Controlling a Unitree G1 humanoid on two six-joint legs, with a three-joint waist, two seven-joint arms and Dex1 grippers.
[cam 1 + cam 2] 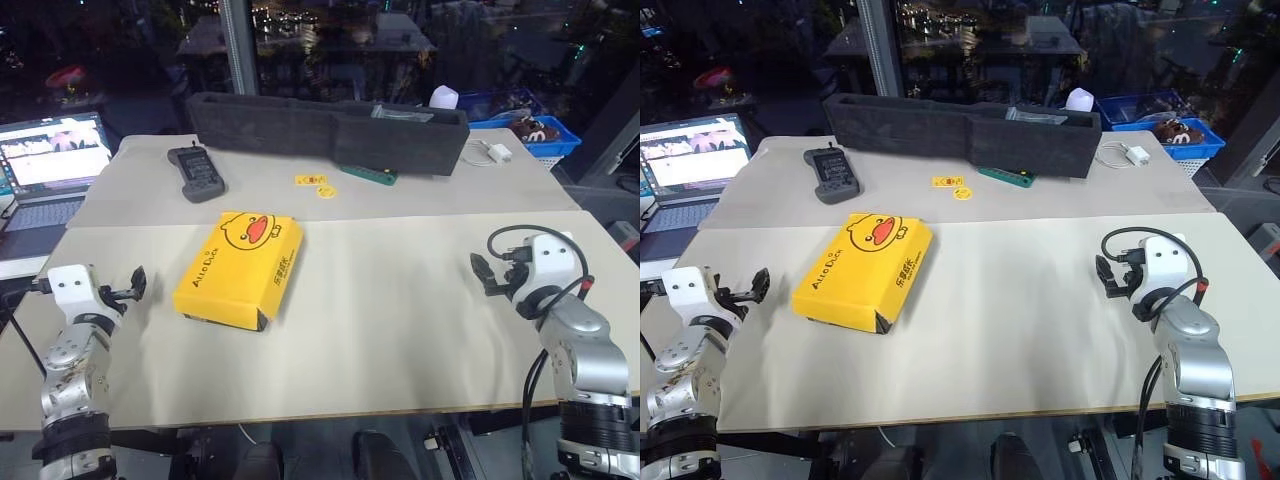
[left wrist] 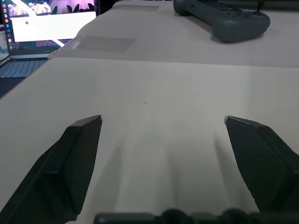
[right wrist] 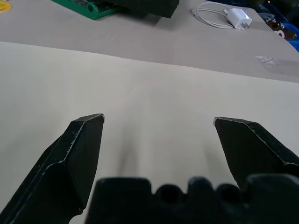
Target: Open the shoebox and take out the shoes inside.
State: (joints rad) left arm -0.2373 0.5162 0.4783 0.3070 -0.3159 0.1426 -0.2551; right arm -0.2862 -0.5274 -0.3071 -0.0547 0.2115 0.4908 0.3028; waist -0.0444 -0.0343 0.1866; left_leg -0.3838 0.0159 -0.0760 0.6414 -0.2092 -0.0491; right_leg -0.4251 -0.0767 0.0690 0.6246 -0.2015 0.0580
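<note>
The shoebox (image 1: 240,268) lies closed on the beige table (image 1: 400,300), left of the middle, its yellow lid with the duck face and black lettering facing up. The shoes are hidden inside it. My left gripper (image 1: 130,290) hovers near the table's left edge, a short way left of the box, open and empty; its black fingers (image 2: 79,158) stand wide apart over bare tabletop. On the right side of the table my right gripper (image 1: 490,275) is likewise open with nothing in it, far from the box, fingers (image 3: 79,154) spread above the table.
A long dark grey foam tray (image 1: 330,125) runs along the back. In front of it lie a grey handheld controller (image 1: 197,172), a flat green strip (image 1: 365,174) and yellow tags (image 1: 318,185). A laptop (image 1: 50,165) stands at the left; a white charger (image 1: 497,152) and blue basket (image 1: 535,130) sit back right.
</note>
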